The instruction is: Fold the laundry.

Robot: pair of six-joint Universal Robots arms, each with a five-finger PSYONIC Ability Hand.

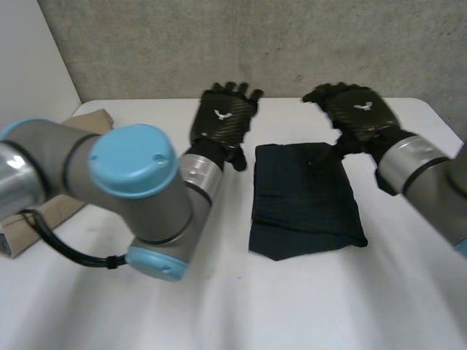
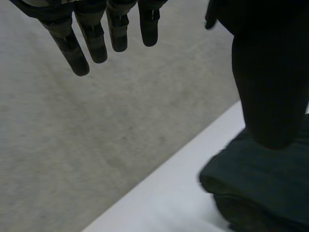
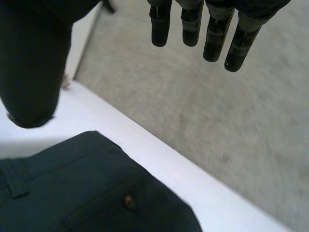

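Folded dark-green fabric garment [image 1: 305, 198] lies flat on the white worktop [image 1: 292, 313], a little right of centre, in a roughly rectangular shape. In the right wrist view, a pocket with a small button [image 3: 128, 201] faces up.

Left hand [image 1: 222, 117] is palm down, just left of the garment's far-left corner. Its fingers [image 2: 94, 41] are straight and spread apart, holding nothing, with the tips reaching past the worktop's far edge.

Right hand [image 1: 359, 109] is at the garment's far-right corner. Its fingers [image 3: 217, 36] are straight, slightly apart and empty. Its thumb does not touch the cloth.

Brown cardboard piece [image 1: 44, 211] lies at the worktop's left edge, partly behind the left arm. Grey concrete wall [image 1: 255, 44] stands on the far side.
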